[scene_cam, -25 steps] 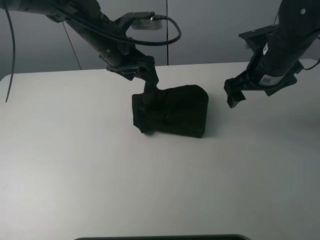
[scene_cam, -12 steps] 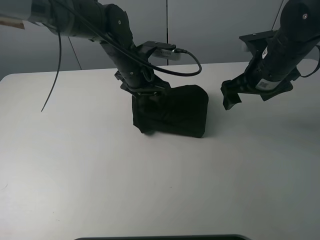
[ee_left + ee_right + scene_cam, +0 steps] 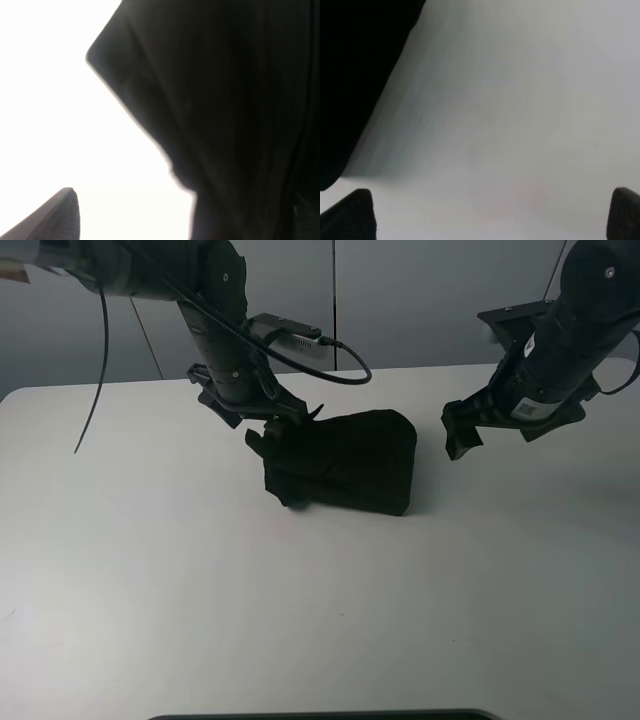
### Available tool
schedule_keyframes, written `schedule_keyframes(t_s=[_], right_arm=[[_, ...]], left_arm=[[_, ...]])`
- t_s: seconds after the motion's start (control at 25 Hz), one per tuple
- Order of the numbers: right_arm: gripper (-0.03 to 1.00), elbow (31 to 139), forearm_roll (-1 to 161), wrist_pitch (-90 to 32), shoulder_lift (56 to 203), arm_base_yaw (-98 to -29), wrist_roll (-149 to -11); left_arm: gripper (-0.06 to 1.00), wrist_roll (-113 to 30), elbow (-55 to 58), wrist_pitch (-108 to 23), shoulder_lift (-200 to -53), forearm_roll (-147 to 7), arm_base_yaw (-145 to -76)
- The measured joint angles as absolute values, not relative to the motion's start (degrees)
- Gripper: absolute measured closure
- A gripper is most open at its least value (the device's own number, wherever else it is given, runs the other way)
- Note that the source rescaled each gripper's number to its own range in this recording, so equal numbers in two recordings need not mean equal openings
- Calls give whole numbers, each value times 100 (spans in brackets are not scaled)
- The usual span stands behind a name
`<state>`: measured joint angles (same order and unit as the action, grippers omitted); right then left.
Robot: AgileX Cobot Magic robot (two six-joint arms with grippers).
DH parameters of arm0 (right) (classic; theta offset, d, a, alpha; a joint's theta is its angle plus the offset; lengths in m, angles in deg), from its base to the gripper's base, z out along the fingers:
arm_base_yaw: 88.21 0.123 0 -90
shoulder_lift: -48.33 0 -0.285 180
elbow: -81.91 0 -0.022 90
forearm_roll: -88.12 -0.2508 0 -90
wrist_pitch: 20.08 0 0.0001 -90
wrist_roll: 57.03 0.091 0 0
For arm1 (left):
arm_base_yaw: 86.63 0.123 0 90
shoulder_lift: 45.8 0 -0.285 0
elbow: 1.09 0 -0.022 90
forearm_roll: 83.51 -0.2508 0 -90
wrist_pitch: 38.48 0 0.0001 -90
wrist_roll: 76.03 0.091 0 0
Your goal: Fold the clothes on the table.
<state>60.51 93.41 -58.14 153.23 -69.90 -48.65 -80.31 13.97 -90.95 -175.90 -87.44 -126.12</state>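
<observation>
The black T-shirt [image 3: 345, 462] lies as a compact folded bundle in the middle of the white table [image 3: 150, 570]; its print and tag are hidden. My left gripper [image 3: 268, 435] is low at the bundle's back left corner, touching the cloth. In the left wrist view one fingertip [image 3: 57, 217] stands apart from the cloth [image 3: 225, 100], and the other finger is hidden behind the cloth. My right gripper [image 3: 460, 440] hovers just right of the bundle, open and empty. Its fingertips [image 3: 352, 215] are spread wide over bare table, with the shirt's edge [image 3: 355, 75] beside them.
A dark strip [image 3: 320, 714] runs along the table's front edge. A black cable [image 3: 340, 358] loops from the left arm above the shirt. A grey wall [image 3: 420, 300] stands behind the table.
My left gripper was open over the bundle's back; it has come down and shifted left to the bundle's corner. The right arm has barely moved.
</observation>
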Motion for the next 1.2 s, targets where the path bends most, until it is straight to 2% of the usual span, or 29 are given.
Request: schedule_keyframes(t_s=[0.28, 0.64, 0.96, 1.2], right_arm=[[-3, 6043, 9341, -5825, 15323, -6990, -4908], [-3, 6043, 9325, -5794, 15323, -6990, -4908], [-3, 6043, 9300, -6019, 14242, -6990, -5065], [-3, 6043, 9299, -6754, 13119, -6990, -5286]], left_arm=[[-5, -8055, 1397, -9434, -17576, -8782, -12070], [-5, -7914, 1397, -9127, -17412, -8630, -12034], [-5, -7748, 1365, -9090, -16159, -8514, -11997], [-5, -7822, 303, -8783, -14910, -8491, -11983]])
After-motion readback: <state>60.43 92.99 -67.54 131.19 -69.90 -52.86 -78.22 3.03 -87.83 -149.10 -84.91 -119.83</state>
